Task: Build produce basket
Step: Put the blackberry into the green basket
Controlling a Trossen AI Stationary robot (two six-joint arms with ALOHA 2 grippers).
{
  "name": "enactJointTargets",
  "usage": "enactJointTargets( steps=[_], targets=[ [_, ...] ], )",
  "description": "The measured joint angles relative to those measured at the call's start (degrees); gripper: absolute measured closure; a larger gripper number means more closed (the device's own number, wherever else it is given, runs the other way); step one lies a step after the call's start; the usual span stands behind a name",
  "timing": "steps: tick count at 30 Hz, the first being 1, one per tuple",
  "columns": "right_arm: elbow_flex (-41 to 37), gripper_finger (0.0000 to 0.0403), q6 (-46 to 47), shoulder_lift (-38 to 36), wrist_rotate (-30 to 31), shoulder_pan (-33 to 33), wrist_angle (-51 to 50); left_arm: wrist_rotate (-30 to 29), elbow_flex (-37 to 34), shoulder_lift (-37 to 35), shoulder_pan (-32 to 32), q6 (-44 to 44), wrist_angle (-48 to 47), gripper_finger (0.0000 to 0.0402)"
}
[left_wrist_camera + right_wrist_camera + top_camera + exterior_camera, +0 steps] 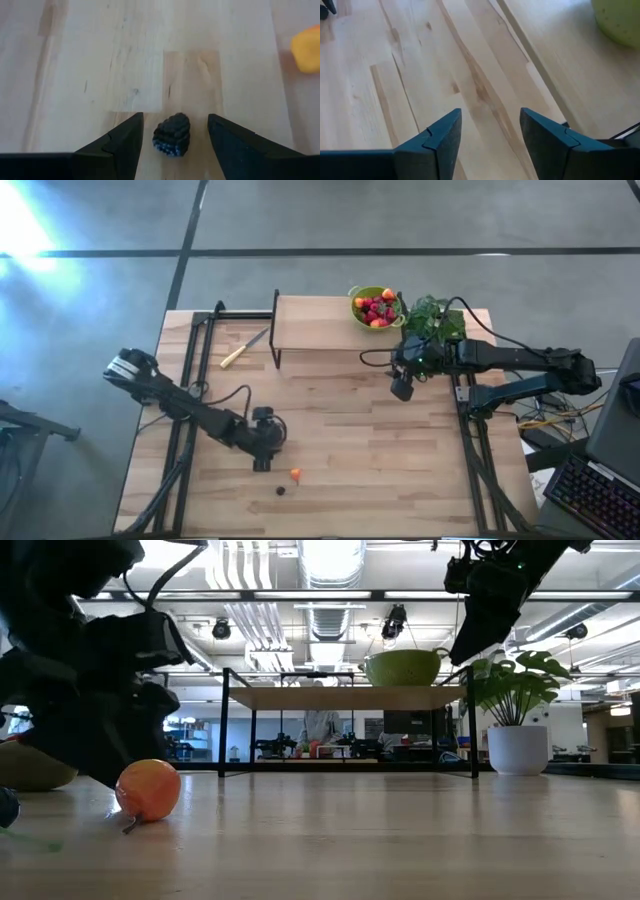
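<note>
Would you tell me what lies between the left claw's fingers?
A dark berry lies on the table between the open left claw fingers, untouched, in the left wrist view.

Lime-green produce basket (pixel 375 307), berry-filled, on shelf; blackberry (pixel 172 134), orange fruit (pixel 295 474) on table.

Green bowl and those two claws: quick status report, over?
Left claw open around a dark berry on the table. Right claw open, empty, above the table. Green bowl on the shelf, holding fruit. Orange fruit loose; nothing blocking.

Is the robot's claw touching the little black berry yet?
Apart. The left wrist view shows table on both sides of the dark berry, between the open left gripper fingers.
</note>
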Motion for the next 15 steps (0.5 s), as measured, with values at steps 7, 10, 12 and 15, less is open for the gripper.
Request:
enactJointTargets(
  steps=[7,10,12,15],
  targets=[
    [-0.04,0.0219,0.00,0.00,0.00,0.00,-0.02,-0.02,-2.56,-0.22,-0.02,-1.78,2.39,0.0193],
    [-0.04,0.0231,-0.08,0.00,0.00,0.00,-0.02,0.04,-2.65,-0.20,-0.02,-1.72,3.47,0.0220],
    [-0.04,0.0239,-0.03,0.00,0.00,0.00,-0.02,0.03,-2.73,-0.13,-0.02,-1.69,4.15,0.0242],
    [-0.04,0.0251,-0.01,0.00,0.00,0.00,-0.02,0.00,-2.74,-0.09,-0.02,-1.71,4.28,0.0277]
  ],
)
